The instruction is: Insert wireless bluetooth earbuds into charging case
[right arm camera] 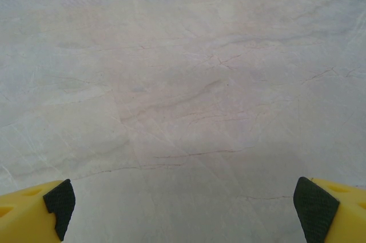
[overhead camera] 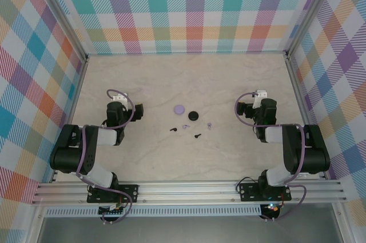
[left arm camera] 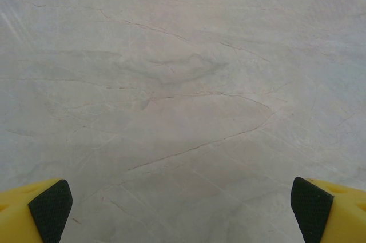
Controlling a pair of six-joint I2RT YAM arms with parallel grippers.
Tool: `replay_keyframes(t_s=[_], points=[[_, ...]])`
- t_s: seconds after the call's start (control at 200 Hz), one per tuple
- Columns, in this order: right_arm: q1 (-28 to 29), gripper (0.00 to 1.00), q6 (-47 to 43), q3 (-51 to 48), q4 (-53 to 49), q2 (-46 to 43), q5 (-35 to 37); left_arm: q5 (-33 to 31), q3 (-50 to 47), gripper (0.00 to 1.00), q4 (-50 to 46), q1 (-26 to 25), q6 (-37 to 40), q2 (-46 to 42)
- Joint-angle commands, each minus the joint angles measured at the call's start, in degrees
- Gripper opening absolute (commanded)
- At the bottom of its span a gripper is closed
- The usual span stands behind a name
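Four tiny stemmed earbuds and two round cases lie mid-table point(overhead camera: 171, 77).
The lilac case point(overhead camera: 179, 108) and the black case point(overhead camera: 193, 115) sit just beside each other. Nearer the front, left to right and apart: black earbud point(overhead camera: 172, 129), lilac earbud point(overhead camera: 185, 126), second black earbud point(overhead camera: 197, 136), second lilac earbud point(overhead camera: 210, 125).

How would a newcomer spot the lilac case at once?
At the middle of the marble table, four tiny earbuds lie scattered. Just beyond them sit two round cases; the lilac case is the left, farther one, beside the black case. It alone is round and pale.
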Motion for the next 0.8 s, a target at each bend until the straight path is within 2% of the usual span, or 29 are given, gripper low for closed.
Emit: replay_keyframes(t_s=[0.0,0.07,0.185,0.32,0.475,0.585,0.665,0.73,0.795], points=[[-0.3,1.00,1.0,5.4,-10.1,-4.5,0.6,-4.0,1.3,1.00,-3.7,0.8,-2.3,-5.8],[-0.2,1.00,4.0,10.9,-23.0,-6.4,2.4,-5.0,4.9,1.00,-14.9,0.8,-4.4,-10.5],[-0.2,1.00,8.7,17.0,-37.3,-7.2,0.7,-1.8,12.2,1.00,-32.9,0.8,-9.0,-16.3],[-0.2,1.00,14.7,23.6,-51.7,-5.9,-2.4,4.3,17.4,1.00,-44.2,0.6,-16.4,-18.8],[0.3,1.00,16.3,25.8,-55.7,-5.1,-15.1,15.3,21.0,1.00,-50.2,-1.5,-21.6,-17.4],[2.8,1.00,15.9,26.7,-55.7,-4.7,-19.9,20.7,22.9,1.00,-51.9,-4.4,-23.6,-13.8],[5.7,1.00,15.3,28.7,-56.6,-3.0,-22.2,22.4,24.0,0.99,-51.8,-6.7,-23.9,-10.5],[8.7,1.00,14.5,31.1,-57.9,-0.8,-23.1,23.1,25.1,0.95,-51.8,-8.2,-24.6,-7.5],[11.9,1.00,13.6,33.6,-59.3,1.5,-23.0,24.7,26.3,0.85,-51.8,-9.0,-25.2,-4.3]])
